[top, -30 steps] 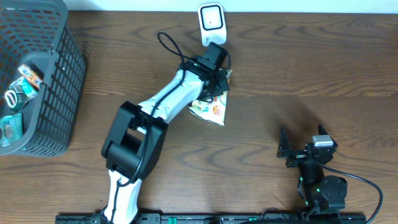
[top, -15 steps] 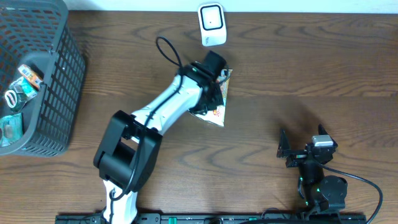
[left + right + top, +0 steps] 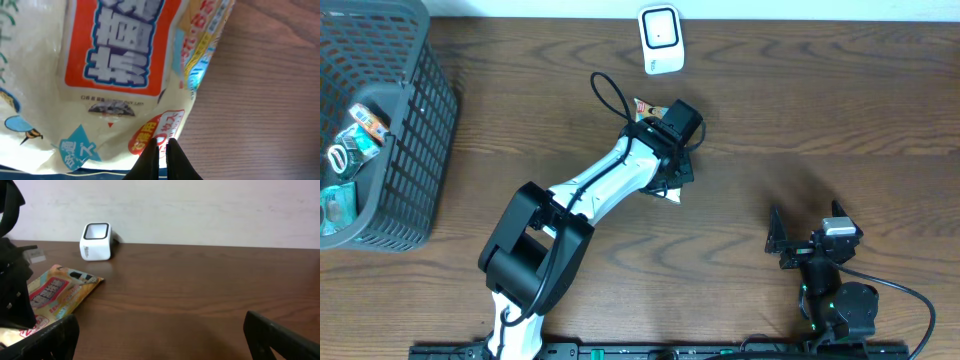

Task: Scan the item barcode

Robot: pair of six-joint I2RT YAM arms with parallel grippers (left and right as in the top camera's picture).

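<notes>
The item is a yellow snack bag [image 3: 115, 75] with an orange label. It fills the left wrist view, and my left gripper [image 3: 162, 146] is shut on its lower edge. From overhead the left gripper [image 3: 672, 140] covers most of the bag; only a top corner [image 3: 646, 105] and a bottom corner show. No barcode shows on the faces in view. The white scanner [image 3: 660, 38] stands at the table's back edge, a short way from the bag. In the right wrist view the scanner [image 3: 96, 241] is behind the bag [image 3: 60, 292]. My right gripper [image 3: 162, 340] rests open and empty at the front right.
A dark mesh basket [image 3: 415, 130] at the far left holds several small packaged items. The right gripper [image 3: 808, 228] sits near the table's front edge. Bare wooden tabletop [image 3: 820, 110] stretches between the scanner and the right arm.
The left arm has moved its gripper toward the front and turned the bag, whose top corner now points up-left, just below the scanner. The right arm has not moved.
</notes>
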